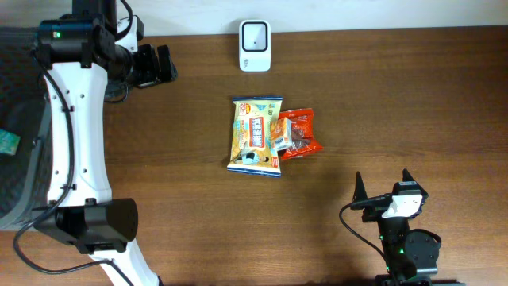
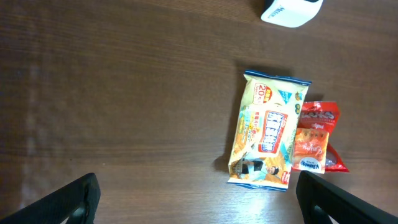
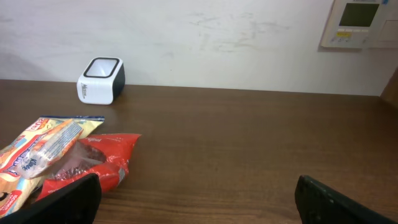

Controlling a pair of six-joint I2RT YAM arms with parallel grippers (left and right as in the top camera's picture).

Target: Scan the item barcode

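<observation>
A yellow-and-blue snack bag [image 1: 255, 135] lies flat at the table's middle, with a red snack packet [image 1: 296, 133] overlapping its right edge. A white barcode scanner [image 1: 255, 35] stands at the back edge. My left gripper [image 1: 163, 65] hovers open at the back left, away from both items. In its wrist view the bag [image 2: 266, 130], the red packet [image 2: 315, 138] and the scanner [image 2: 291, 9] lie ahead of the open gripper [image 2: 198, 190]. My right gripper [image 1: 382, 183] stands open near the front right, holding nothing. Its wrist view shows the bag [image 3: 37, 155], the packet [image 3: 93, 163] and the scanner [image 3: 101, 79].
A dark grey bin [image 1: 20, 119] with a small green object [image 1: 8, 141] lies off the table's left side. A pale wall with a control panel [image 3: 357, 22] rises behind the table.
</observation>
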